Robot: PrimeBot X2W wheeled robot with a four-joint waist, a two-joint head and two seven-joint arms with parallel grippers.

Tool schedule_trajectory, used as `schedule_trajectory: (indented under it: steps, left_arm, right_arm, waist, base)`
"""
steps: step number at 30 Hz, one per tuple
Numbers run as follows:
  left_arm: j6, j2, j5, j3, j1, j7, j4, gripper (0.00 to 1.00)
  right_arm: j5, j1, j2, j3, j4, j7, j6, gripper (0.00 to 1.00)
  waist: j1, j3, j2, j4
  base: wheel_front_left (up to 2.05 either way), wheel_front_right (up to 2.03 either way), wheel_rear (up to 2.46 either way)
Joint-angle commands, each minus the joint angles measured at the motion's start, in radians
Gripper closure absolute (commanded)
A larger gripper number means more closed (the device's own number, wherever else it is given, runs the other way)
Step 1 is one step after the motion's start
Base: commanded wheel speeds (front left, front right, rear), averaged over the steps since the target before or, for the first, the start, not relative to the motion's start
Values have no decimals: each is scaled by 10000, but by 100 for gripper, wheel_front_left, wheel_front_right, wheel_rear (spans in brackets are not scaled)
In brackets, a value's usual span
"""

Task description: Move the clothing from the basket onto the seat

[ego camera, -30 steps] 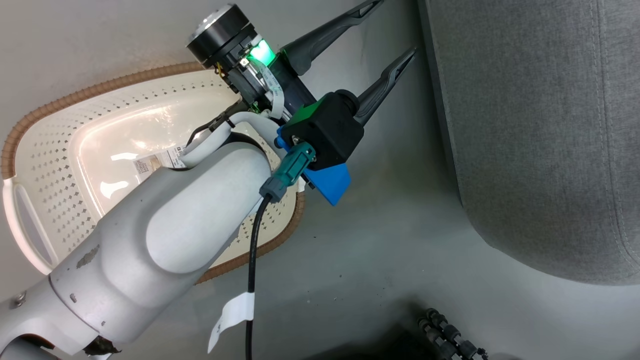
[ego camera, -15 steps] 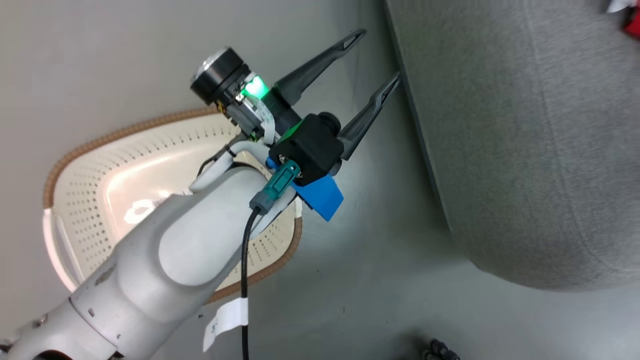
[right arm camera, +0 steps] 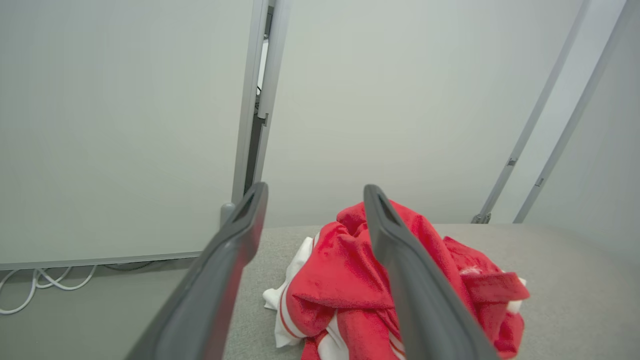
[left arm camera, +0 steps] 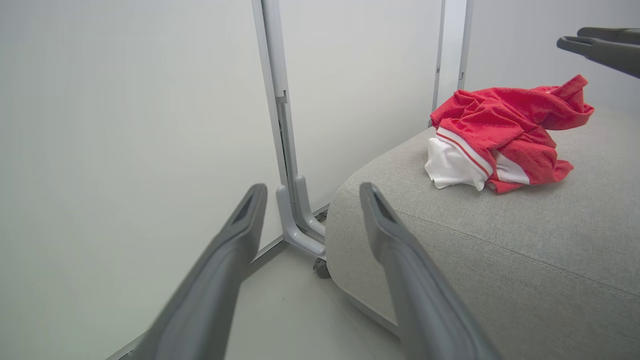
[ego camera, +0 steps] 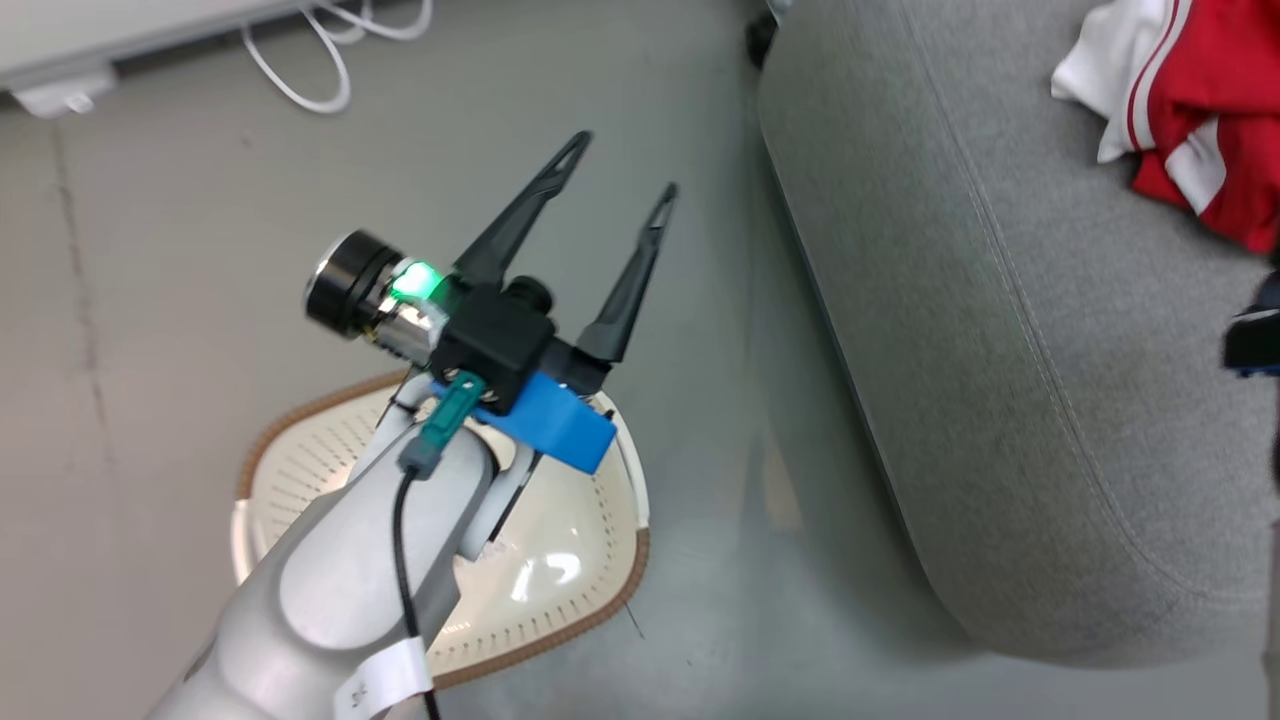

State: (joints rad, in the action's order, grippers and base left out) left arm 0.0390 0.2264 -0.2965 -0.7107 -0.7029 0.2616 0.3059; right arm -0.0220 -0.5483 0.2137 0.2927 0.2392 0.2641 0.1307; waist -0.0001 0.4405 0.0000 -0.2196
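Observation:
The red clothing (ego camera: 1200,90), with its white stripe and striped cuff, lies in a crumpled heap on the grey seat (ego camera: 1000,350). The cream basket (ego camera: 600,600) stands on the floor left of the seat, its visible bottom bare and part of it hidden by my left forearm. Above the floor between basket and seat, my left gripper (ego camera: 622,165) is open and holds nothing. In the left wrist view the left gripper (left arm camera: 312,192) points toward the metal post by the seat's corner (left arm camera: 450,240). My right gripper (right arm camera: 315,192) stands open just above the clothing (right arm camera: 350,285).
White cables (ego camera: 330,50) lie on the grey floor beside a wall panel. Pale panels with metal posts (left arm camera: 280,125) stand behind the seat, and a small caster (left arm camera: 320,267) sits at its base. The right gripper's fingers (left arm camera: 600,47) show at that view's upper right.
The head camera has swung, bringing the clothing on the seat and the cables into view. My left gripper has risen from the basket and turned more upright, still open.

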Motion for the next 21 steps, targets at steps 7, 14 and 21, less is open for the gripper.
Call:
schedule_trajectory:
  steps: [7, 14, 21]
  left_arm:
    - [101, -109, 166, 1624, 1482, 45, -291, 0]
    - [-85, -311, 527, 3050, 2621, 46, -416, 0]
    - [-234, -574, 835, 4175, 3581, 47, -559, 0]
  right_arm:
    - [-218, 586, -351, -1449, 2, 2, 1, 0]
    - [-475, 989, -640, -2628, 259, 2, 1, 0]
    - [-685, 1528, -891, -3130, 335, 2, 1, 0]
  waist:
    - [1, -1707, 0, 993]
    - [1, -2493, 0, 1404]
    - [1, -3035, 0, 1654]
  base:
    - [0, 0, 0]
    - [0, 0, 0]
    - [0, 0, 0]
